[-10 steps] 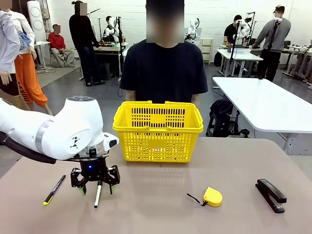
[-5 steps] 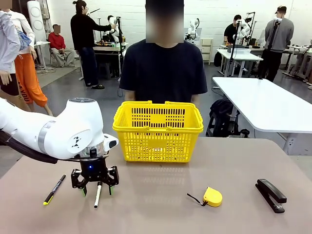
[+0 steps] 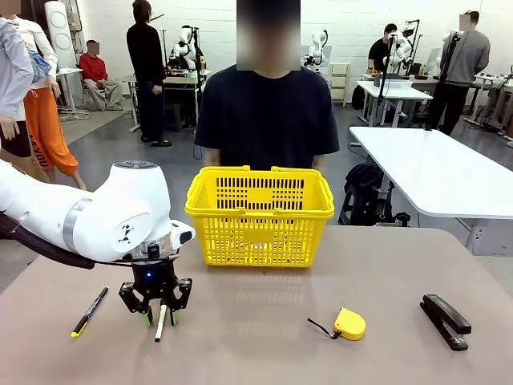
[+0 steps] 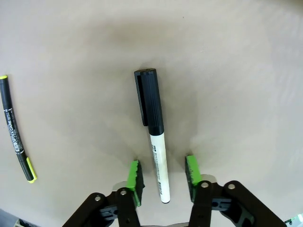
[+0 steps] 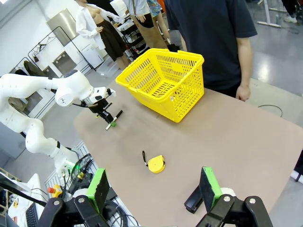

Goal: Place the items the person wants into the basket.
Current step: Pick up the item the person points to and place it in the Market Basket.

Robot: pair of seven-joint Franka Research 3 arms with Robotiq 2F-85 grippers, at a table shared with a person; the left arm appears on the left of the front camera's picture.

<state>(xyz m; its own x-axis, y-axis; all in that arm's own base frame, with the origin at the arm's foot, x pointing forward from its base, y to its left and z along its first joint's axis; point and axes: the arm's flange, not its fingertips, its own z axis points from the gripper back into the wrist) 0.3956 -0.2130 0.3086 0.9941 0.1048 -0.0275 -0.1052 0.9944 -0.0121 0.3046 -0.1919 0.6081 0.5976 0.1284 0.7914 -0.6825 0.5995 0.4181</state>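
A slim white marker [image 3: 161, 319] with a black cap [image 4: 150, 101] lies on the brown table [image 3: 256, 345], left of centre. My left gripper [image 3: 159, 315] stands over it pointing down, its green pads [image 4: 135, 179] drawn in on either side of the white barrel, not yet shut on the marker [image 4: 157, 172]. A thin black pen [image 3: 90, 311] with a yellow end lies further left [image 4: 16, 132]. The yellow basket [image 3: 260, 212] stands at the far edge in front of the person [image 3: 268, 112]. My right gripper [image 5: 154, 189] hangs open high above the table's right side.
A yellow tape measure [image 3: 349, 323] lies right of centre, and a black stapler [image 3: 445, 321] lies near the right edge. Bare tabletop stretches between the marker and the basket. The person's hands hang behind the basket, off the table.
My left gripper's fingers have closed in from wide open toward the marker. The arm, the marker and the person have stayed in place.
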